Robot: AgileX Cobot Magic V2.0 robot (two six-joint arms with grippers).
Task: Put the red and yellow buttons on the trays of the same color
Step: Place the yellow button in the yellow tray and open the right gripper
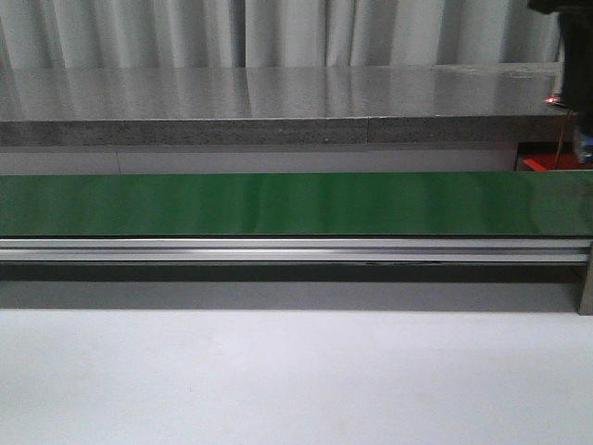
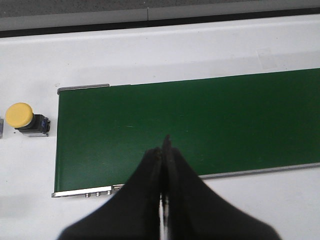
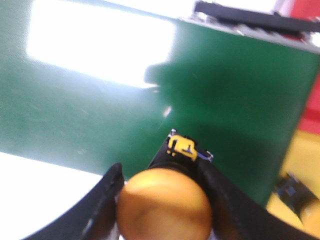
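The green belt point(image 1: 278, 204) has a smooth, glossy sheen, edged by a brushed metal rail point(image 1: 278, 250).

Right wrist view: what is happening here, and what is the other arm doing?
The right tool is shut on a yellow button, held above the green conveyor belt, with yellow and red surfaces showing past the belt's end. The left tool is shut and empty over the belt. Another yellow button lies on the white table just off the belt's end.
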